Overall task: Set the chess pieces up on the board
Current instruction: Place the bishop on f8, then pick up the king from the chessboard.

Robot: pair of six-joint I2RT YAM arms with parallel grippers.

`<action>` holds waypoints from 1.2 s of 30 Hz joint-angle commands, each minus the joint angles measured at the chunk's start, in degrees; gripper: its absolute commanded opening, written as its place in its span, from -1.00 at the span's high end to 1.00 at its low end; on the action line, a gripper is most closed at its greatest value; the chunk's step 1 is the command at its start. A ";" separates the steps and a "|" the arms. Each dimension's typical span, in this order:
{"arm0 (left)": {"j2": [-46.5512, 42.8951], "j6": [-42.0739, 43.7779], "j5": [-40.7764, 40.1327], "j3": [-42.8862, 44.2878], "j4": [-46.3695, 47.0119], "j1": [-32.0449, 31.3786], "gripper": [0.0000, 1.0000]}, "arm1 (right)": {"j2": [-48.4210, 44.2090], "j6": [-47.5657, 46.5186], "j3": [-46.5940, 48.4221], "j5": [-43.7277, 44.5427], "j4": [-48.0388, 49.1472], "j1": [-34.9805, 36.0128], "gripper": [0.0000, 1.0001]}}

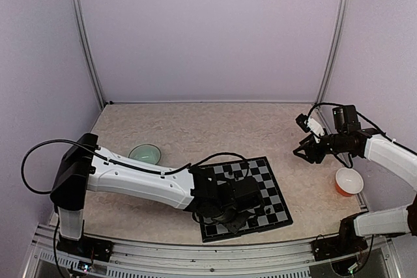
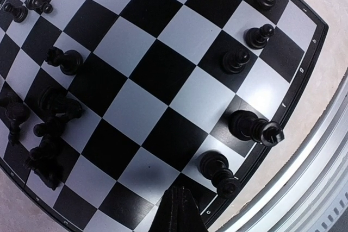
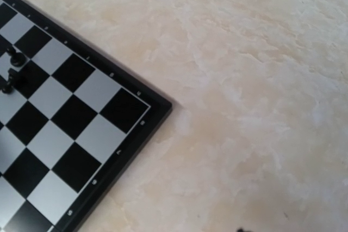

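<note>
The board point(image 1: 272, 188) lies near the front of the table, and my left arm reaches across it. In the left wrist view, several black chess pieces stand along the board's point(image 2: 163, 69) right edge, among them a tall one point(image 2: 253, 126) and another point(image 2: 217, 171) close to my left gripper point(image 2: 179, 213). That gripper hovers shut above the board's edge squares with nothing between its fingers. More pieces cluster at the left point(image 2: 49, 134). My right gripper point(image 1: 306, 151) hangs open over bare table to the right of the board. Its wrist view shows only a board corner point(image 3: 81, 112) with two small pieces point(image 3: 16, 58).
A pale green bowl point(image 1: 144, 154) sits left of the board behind my left arm. An orange cup point(image 1: 348, 181) stands near the right wall under my right arm. The metal rail of the table's front edge point(image 2: 321, 188) runs just past the board.
</note>
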 commanded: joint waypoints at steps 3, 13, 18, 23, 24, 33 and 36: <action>1.48 -0.37 0.93 1.71 1.11 -0.24 0.89 | -1.04 -0.40 -0.05 -0.94 -0.78 -0.50 0.04; 1.30 -0.47 0.51 3.17 -0.62 -0.69 0.55 | -0.85 -0.40 -0.01 -1.11 -0.82 -0.50 0.04; -0.62 -0.49 -1.77 5.38 -4.14 -0.88 0.45 | -0.93 -0.40 0.04 -1.12 -0.89 -0.50 0.04; -4.86 0.54 -7.22 5.92 -5.42 0.53 0.29 | -1.03 -0.40 0.04 -1.12 -0.92 -0.50 0.04; -5.77 1.01 -7.54 5.58 -5.39 1.44 0.28 | -1.03 -0.40 0.02 -1.12 -0.90 -0.50 0.04; -4.69 6.62 -7.19 5.89 -1.15 10.97 0.33 | -1.29 -0.40 0.04 -0.94 -0.88 -0.50 0.04; -2.54 8.18 -5.27 7.48 -0.35 12.75 0.37 | -1.34 -0.49 0.04 -0.88 -0.88 -0.50 0.04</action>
